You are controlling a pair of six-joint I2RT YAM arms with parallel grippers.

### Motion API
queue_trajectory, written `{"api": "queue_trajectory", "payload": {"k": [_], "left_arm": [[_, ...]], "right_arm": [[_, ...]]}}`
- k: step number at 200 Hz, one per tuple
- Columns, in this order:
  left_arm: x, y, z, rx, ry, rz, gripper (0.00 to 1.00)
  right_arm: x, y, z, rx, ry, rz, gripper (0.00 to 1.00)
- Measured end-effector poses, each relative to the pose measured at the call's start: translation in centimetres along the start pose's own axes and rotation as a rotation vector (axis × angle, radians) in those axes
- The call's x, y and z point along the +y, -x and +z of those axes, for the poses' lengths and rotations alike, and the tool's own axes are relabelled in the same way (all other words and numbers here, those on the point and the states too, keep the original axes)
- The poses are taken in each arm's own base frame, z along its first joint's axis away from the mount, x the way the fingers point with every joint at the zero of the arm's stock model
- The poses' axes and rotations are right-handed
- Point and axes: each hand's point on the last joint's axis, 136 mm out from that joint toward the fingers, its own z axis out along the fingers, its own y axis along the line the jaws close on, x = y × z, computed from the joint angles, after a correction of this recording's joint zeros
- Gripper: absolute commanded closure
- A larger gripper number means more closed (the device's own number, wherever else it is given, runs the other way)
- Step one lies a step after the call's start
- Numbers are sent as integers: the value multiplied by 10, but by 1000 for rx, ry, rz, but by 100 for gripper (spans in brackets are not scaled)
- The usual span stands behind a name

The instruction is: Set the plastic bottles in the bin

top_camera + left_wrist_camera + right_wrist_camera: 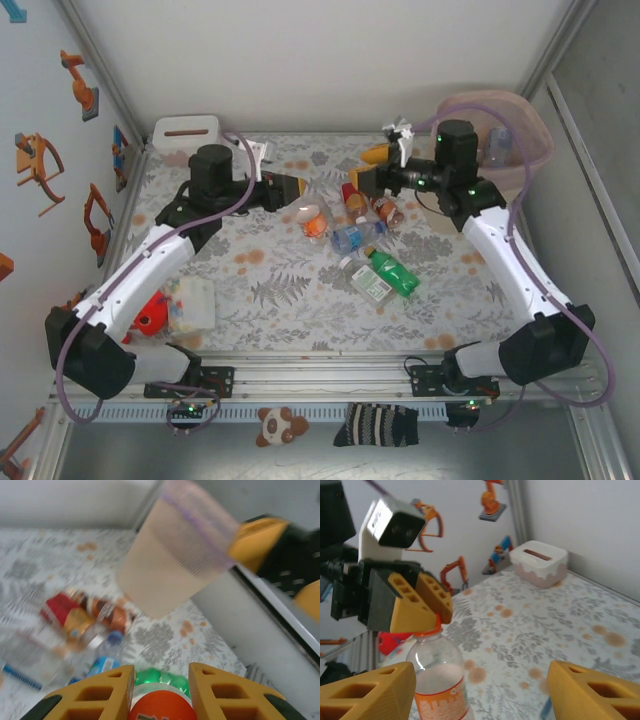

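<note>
Floral worktop point(300, 300) carries loose plastic bottles point(375, 255) lying flat at centre. Beyond them, the left end effector point(161, 692) is clamped on the orange cap point(429, 630) of one bottle point(440, 680). That bottle's long axis is vertical with the cap up, probably so the body hangs free for hand-off. The right end effector point(480, 690) stands open, facing it. At the far right corner is the bin point(520, 150).

On the tabletop point(290, 290), the bin point(520, 150) stands at the far right corner, the tissue box point(186, 131) at the far left. The bottles point(357, 237) lie clustered mid-tabletop, left of the bin; one bottle point(314, 222) hangs from the left tool point(298, 192) just left of them. A container point(192, 303) sits near the front left edge.
</note>
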Motion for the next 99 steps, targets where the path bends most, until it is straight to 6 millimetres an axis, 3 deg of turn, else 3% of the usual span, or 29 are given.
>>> {"api": "queue_trajectory", "payload": {"k": [47,99], "left_arm": [[-48,25,-11,-76,-215,152,92],[-78,31,-23,-97,-353,226,92]], "right_arm": [[53,-12,19,32,206,-144,25],[77,-36,28,112,332,-186,28]]}}
